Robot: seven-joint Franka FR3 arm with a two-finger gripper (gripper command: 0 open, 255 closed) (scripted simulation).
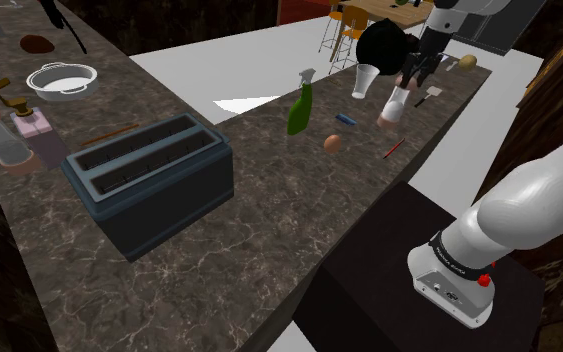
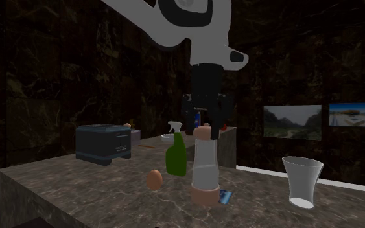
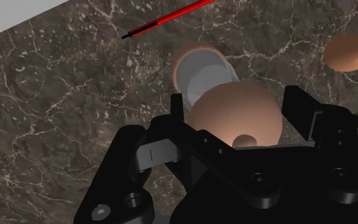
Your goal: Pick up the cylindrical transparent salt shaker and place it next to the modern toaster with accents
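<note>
Salt shaker [image 2: 205, 163] upright, jaws apart.

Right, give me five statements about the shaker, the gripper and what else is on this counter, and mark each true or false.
1. The salt shaker stands upright on the counter. True.
2. The gripper is shut on nothing. False: its fingers stand apart, either side of the shaker's top.
3. The shaker is already right beside the toaster. False: the toaster is far along the counter, with the green spray bottle and the egg in between.
4. A red pen lies on the counter close to the shaker. True.
5. The glass lies on its side. False: it stands upright.
</note>
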